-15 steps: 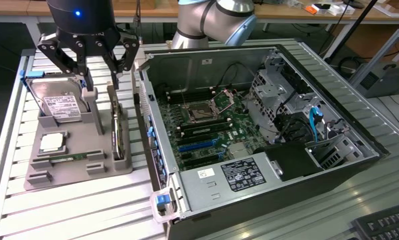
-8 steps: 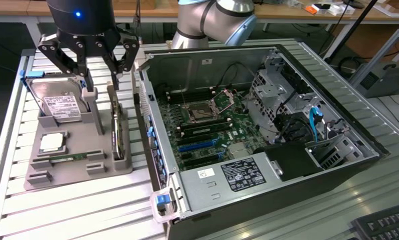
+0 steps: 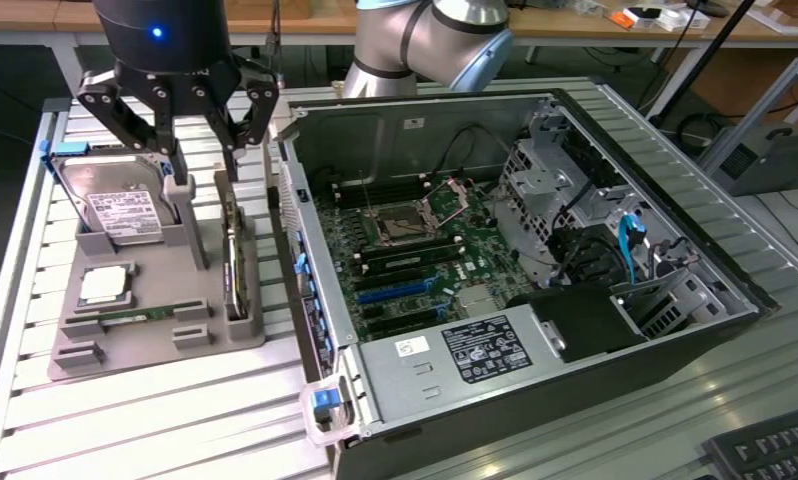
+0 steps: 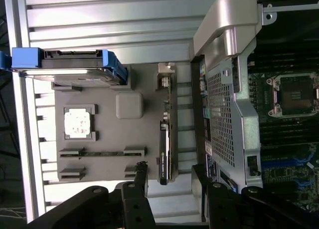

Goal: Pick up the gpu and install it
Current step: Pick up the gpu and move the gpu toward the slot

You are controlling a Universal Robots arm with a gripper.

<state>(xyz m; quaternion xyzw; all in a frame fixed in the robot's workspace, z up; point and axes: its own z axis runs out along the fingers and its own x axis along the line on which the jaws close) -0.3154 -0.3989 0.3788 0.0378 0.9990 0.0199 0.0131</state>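
I am carrying one gripper (image 3: 202,172) and counting, on one gray tray (image 3: 132,355), one gpu (image 3: 235,255), one hard drive (image 3: 119,210), one processor chip (image 3: 102,285) and one memory stick (image 3: 132,317). One open computer case (image 3: 372,125) is lying beside it, one keyboard (image 3: 773,450) showing nearby.

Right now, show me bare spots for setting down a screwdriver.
Free: slatted table below the grey tray in the exterior view, beside the case. Crowded: tray, with hard drive, gpu, pincer overhead.

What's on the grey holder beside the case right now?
A hard drive, a processor chip, a memory stick, and the gpu standing on edge in its slot. The gpu's lower edge is hidden inside the slot.
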